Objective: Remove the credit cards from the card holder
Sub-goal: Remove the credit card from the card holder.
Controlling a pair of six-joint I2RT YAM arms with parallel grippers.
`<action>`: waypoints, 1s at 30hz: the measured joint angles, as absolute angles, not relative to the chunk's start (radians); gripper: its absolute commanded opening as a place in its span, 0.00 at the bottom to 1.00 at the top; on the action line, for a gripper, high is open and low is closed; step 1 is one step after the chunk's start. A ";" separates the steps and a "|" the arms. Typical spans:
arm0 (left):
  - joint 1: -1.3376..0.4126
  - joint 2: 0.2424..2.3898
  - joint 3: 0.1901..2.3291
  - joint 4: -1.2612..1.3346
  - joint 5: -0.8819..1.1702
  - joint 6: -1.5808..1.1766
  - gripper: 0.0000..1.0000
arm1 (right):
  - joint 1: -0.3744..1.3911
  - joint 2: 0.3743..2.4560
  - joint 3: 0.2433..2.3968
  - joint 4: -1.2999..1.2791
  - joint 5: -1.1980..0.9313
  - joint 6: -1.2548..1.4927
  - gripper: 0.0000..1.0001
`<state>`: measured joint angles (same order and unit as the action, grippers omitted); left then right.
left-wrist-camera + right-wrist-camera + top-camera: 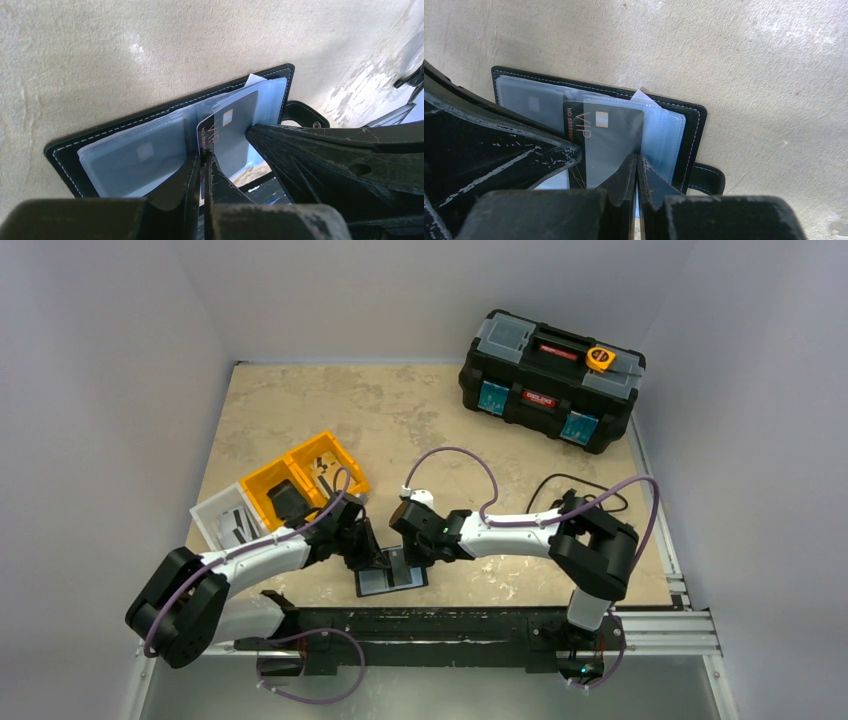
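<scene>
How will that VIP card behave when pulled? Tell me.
Probably stiff: the VIP card keeps a straight edge, partly out of its clear sleeve. Likely slippery: its face looks smooth. The thin card holder may drag along, since it only lies flat on the table.

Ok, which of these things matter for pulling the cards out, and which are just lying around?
For the job: card holder, VIP card, second card in its sleeve, left fingers, right fingers.
Lying about: black toolbox, orange bins, white tray.
</scene>
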<state>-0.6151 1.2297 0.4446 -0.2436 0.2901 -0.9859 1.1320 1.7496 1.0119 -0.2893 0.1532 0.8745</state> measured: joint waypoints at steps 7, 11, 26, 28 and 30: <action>-0.616 1.167 0.449 -0.288 0.273 -0.984 0.00 | 1.124 1.738 0.986 -0.258 0.149 0.888 0.00; -0.615 1.131 0.464 -0.355 0.242 -0.979 0.00 | 1.115 1.729 0.965 -0.231 0.138 0.900 0.00; -0.604 0.967 0.533 -0.599 0.150 -0.946 0.00 | 1.105 1.713 0.934 -0.194 0.127 0.915 0.00; -0.601 0.941 0.558 -0.646 0.129 -0.939 0.00 | 1.105 1.712 0.935 -0.194 0.125 0.914 0.00; -0.601 0.916 0.585 -0.689 0.113 -0.932 0.00 | 1.104 1.708 0.935 -0.198 0.121 0.907 0.00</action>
